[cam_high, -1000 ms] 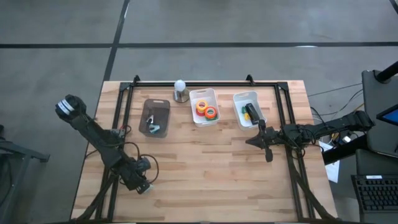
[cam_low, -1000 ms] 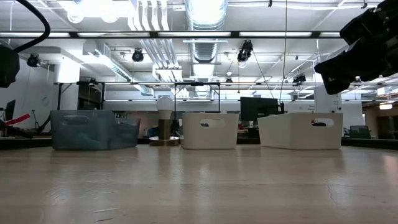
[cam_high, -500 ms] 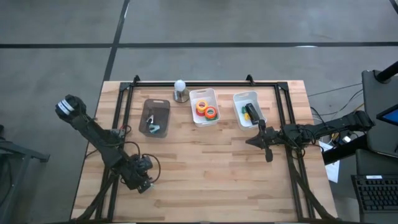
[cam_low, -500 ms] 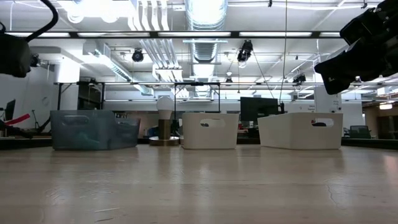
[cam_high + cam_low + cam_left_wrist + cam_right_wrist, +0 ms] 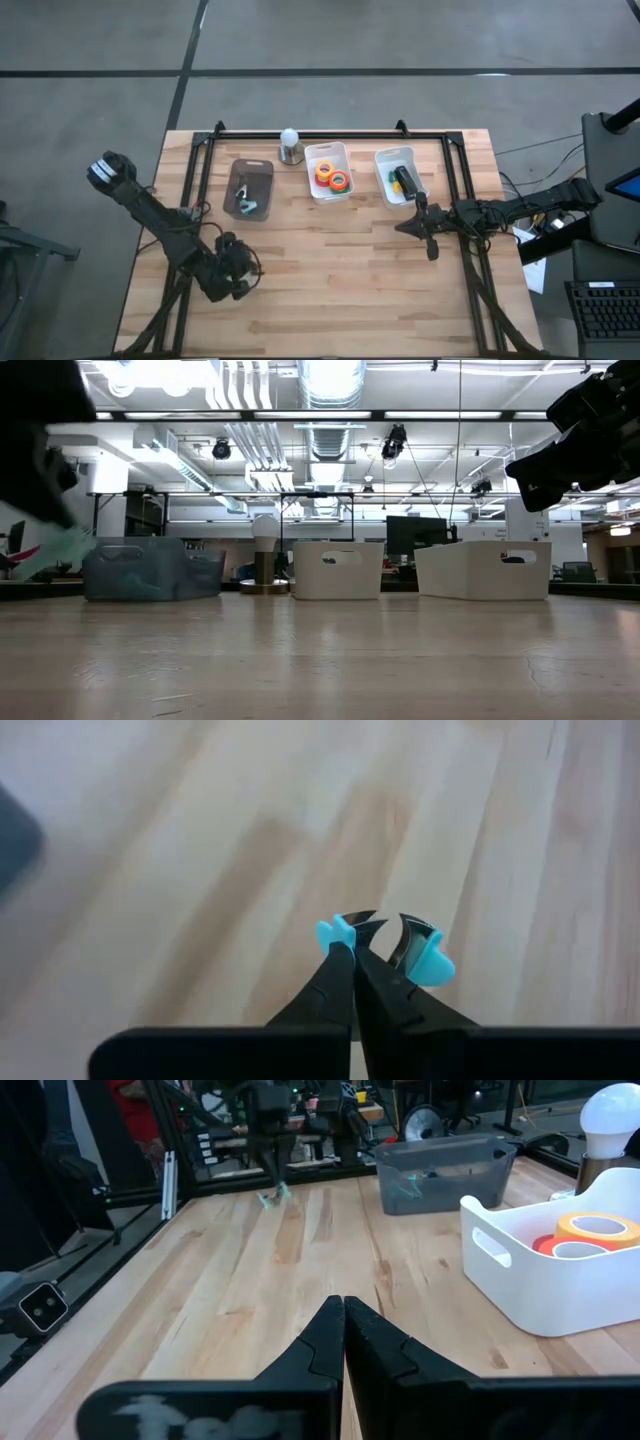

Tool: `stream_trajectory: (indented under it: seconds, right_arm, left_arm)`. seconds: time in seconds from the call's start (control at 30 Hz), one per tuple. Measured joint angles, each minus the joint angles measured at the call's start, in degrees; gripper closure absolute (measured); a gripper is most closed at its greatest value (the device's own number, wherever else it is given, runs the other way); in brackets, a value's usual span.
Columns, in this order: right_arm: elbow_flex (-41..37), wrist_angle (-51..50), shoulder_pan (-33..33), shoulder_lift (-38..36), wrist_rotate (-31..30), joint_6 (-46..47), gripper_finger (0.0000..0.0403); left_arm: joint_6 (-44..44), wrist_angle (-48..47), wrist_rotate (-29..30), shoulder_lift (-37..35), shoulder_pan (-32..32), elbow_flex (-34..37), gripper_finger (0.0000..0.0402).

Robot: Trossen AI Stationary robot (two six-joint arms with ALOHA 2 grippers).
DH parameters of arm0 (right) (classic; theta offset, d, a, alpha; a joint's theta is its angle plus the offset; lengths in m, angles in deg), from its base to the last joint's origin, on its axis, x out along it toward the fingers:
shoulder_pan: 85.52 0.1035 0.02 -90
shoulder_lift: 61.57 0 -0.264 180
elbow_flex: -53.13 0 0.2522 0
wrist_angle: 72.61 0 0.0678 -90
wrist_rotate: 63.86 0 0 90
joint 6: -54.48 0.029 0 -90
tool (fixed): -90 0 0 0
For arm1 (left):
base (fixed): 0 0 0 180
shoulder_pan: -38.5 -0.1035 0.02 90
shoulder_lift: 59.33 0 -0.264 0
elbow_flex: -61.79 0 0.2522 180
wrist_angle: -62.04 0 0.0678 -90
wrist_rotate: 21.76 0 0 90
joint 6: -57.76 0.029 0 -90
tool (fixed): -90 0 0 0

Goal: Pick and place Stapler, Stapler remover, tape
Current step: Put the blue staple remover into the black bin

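Note:
My left gripper [image 5: 355,952] is shut on a cyan staple remover [image 5: 425,960]. It hovers over the near-left part of the table [image 5: 238,282] and shows blurred at the low view's left edge [image 5: 45,510]. My right gripper [image 5: 343,1312] is shut and touches nothing; it waits just near of the right white bin [image 5: 430,240]. The black stapler [image 5: 403,180] lies in that right white bin [image 5: 384,157] beside small green and yellow pieces. Orange and red tape rolls [image 5: 331,177] lie in the middle white bin [image 5: 315,152]. My left gripper pinches the staple remover between its two fingers, next to one cyan wing [image 5: 337,932]. The metal claws [image 5: 405,935] and the other wing stick out past the fingertips. The fingers come from above, pointing down. The remover hangs below them, lifted clear of the wood [image 5: 268,1198].
A grey bin [image 5: 236,168] holding more cyan staple removers [image 5: 247,207] stands at the far left. A light bulb on a base [image 5: 290,142] stands next to the middle bin. A black frame [image 5: 330,131] runs around the table. Bare wood [image 5: 330,270] spreads over the middle and near part.
My left gripper, still shut on the staple remover, has swung a little toward the table's right and far side. In the low view it has come into the picture from beyond the left edge, blurred by the motion. My right arm has kept still.

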Motion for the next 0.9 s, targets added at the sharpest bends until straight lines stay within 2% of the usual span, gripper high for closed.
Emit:
stream_trajectory:
  seconds: [0.13,0.3,0.53,0.73,0.9]
  right_arm:
    - [0.00,0.00,0.00,0.00,0.02,0.01,0.0394]
    - [0.00,0.00,0.01,0.00,0.00,0.02,0.0394]
    - [0.00,0.00,0.00,0.00,0.02,0.01,0.0394]
    - [0.00,0.00,0.02,0.00,0.00,0.02,0.0394]
    - [0.00,0.00,0.02,0.00,0.01,0.01,0.0394]
  left_arm:
    - [6.64,0.26,8.12,-1.62,-1.52,-1.51,0.0398]
    - [12.92,0.12,21.02,-4.23,-3.76,-2.55,0.0395]
    - [11.98,-4.22,33.46,-8.85,-9.96,-2.57,0.0399]
    - [10.21,-9.18,35.27,-12.05,-18.52,-2.49,0.0395]
    - [10.17,-12.45,31.70,-12.90,-27.43,-2.46,0.0398]
